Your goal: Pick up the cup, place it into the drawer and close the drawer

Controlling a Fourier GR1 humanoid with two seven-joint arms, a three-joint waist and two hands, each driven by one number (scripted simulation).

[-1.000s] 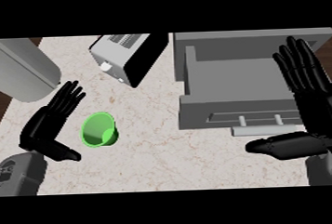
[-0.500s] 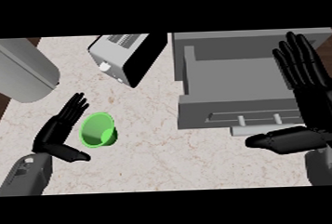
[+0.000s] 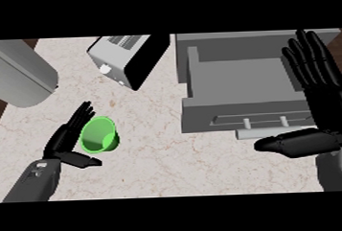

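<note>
Left hand (image 3: 67,140) now tight against green cup (image 3: 99,135) on counter (image 3: 168,151), fingers straight, thumb under, not yet grasping; closer than second ago. Drawer (image 3: 236,88) open. Right hand (image 3: 319,107) resting, fingers released

From my seat, the left hand (image 3: 67,140) is close beside the left flank of the green cup (image 3: 99,135), but I cannot tell whether palm and cup wall touch there. The cup's base, below its rim, is too small for me to read. Past the left hand's fingertips, a grey cylinder (image 3: 18,72) is cut by the left edge. The toaster (image 3: 127,56) loses its far end at the top. Beside the right hand (image 3: 319,107), the open drawer (image 3: 240,81) has its right wall hidden behind the fingers, and its cabinet runs off the top. My right forearm (image 3: 336,171) leaves at the bottom.
</note>
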